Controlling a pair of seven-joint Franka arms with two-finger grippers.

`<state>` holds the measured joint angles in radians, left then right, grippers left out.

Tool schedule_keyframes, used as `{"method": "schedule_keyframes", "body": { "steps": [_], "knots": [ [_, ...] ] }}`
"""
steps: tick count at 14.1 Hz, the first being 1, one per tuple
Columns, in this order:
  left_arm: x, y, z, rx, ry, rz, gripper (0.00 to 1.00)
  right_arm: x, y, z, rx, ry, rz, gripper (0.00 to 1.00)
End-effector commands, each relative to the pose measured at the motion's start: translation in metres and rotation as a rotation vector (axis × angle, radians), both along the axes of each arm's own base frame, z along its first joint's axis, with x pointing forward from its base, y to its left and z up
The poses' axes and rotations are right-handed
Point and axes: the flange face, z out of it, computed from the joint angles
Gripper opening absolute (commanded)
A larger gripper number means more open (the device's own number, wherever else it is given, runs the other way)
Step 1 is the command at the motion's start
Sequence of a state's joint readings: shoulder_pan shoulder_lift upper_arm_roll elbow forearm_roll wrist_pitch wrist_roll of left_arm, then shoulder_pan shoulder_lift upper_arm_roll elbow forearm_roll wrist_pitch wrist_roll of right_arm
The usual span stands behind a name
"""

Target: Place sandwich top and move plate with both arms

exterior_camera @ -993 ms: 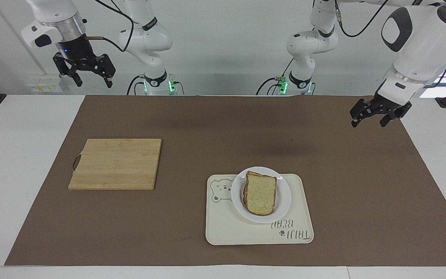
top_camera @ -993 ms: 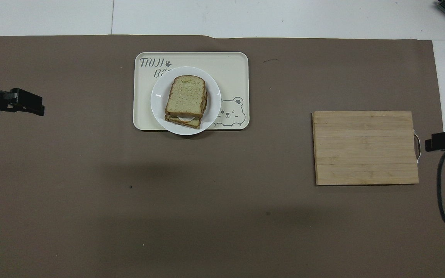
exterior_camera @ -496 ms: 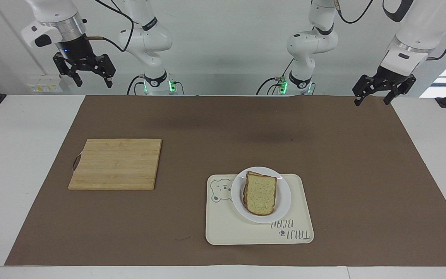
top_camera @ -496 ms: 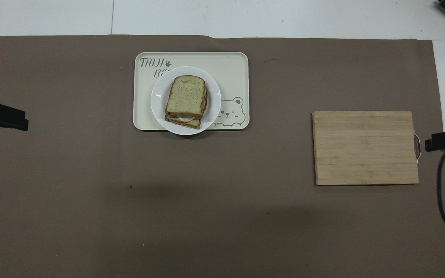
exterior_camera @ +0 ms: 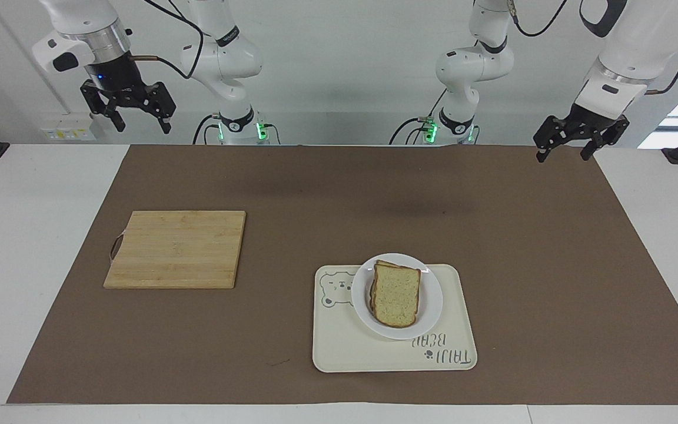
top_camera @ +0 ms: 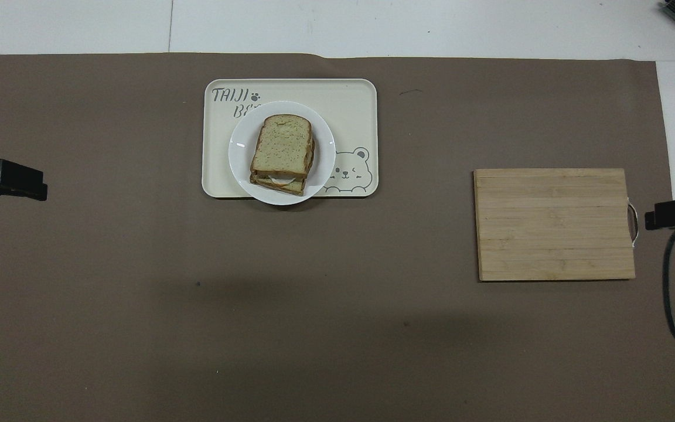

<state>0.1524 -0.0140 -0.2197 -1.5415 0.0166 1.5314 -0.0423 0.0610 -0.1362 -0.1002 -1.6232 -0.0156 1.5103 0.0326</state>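
The plate [exterior_camera: 396, 296] sat on the cream tray [exterior_camera: 339, 347], overhanging the tray's edge on the side nearer the robots, and the sandwich top [exterior_camera: 396, 294] already lay on the stack, over a lower slice with egg showing at the end nearer the robots in the overhead view. Judged from that, the bread step looked done and the plate either awaited its move or had just finished it — the pictures alone could not settle which.

The relation that mattered was this: the plate lay well apart from both grippers, farther from the robots than either, and near the middle of the bench, only slightly toward the left arm's end. The left gripper [exterior_camera: 568, 144] hung in the air over the mat's [exterior_camera: 492, 224] edge at that end, its 2 fingers spread wide and holding nothing. The right gripper [exterior_camera: 136, 112] hung high near its own base, at the right arm's end, also wide open and empty, with the wooden cutting board [exterior_camera: 177, 249] lying on the bench between it and the tray. So the left arm was the nearer one; the right would have had to cross over the board's end of the bench to reach the plate's rim.

The bread's long axis ran roughly toward and away from the robots, so the plate's 2 free rim sides faced the 2 ends of the bench — 1 for each arm.
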Motion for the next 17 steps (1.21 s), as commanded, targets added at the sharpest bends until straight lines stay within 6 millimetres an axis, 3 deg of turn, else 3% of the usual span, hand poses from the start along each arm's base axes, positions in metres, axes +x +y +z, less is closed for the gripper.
{"method": "schedule_keyframes", "body": {
  "steps": [1, 6, 8, 13, 17],
  "knots": [
    [-0.006, 0.003, 0.0, 0.02, 0.01, 0.009, 1.0, -0.004, -0.002, 0.003, 0.019, -0.005, 0.017, 1.0],
    [-0.005, 0.002, 0.001, 0.017, 0.006, 0.004, 1.0, -0.004, -0.002, 0.003, 0.019, -0.005, 0.017, 1.0],
    [-0.005, -0.008, 0.001, 0.018, 0.006, -0.018, 1.0, -0.004, -0.002, 0.003, 0.019, -0.005, 0.017, 1.0],
    [-0.005, 0.011, 0.008, 0.008, -0.004, -0.069, 1.0, -0.004, -0.002, 0.003, 0.019, -0.005, 0.017, 1.0],
    [-0.007, 0.012, 0.018, 0.008, -0.004, -0.066, 1.0, -0.003, -0.002, 0.002, 0.019, -0.004, 0.017, 1.0]
  ]
}}
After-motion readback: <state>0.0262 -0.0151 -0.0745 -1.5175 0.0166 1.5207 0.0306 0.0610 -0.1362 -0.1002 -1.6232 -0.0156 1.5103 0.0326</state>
